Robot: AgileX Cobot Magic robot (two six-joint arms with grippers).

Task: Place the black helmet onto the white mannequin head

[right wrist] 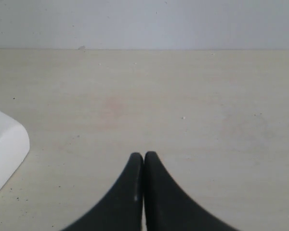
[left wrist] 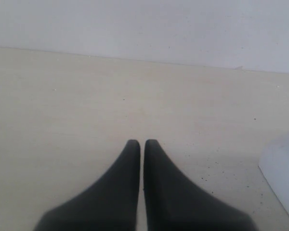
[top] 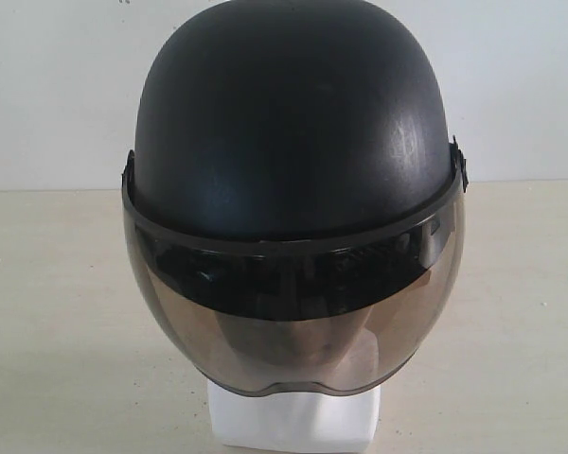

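Observation:
The black helmet fills the middle of the exterior view, sitting upright on the white mannequin head, whose blocky neck base shows below it. The smoky brown visor hangs down over the face, which shows only dimly through it. No gripper appears in the exterior view. My left gripper is shut with nothing between its fingers, over bare table, and a white corner of the neck base shows at one edge. My right gripper is shut and empty too, with the white base off to its side.
The pale beige table spreads on both sides of the helmet. A white wall rises behind it. Small dark specks dot the tabletop near the left gripper.

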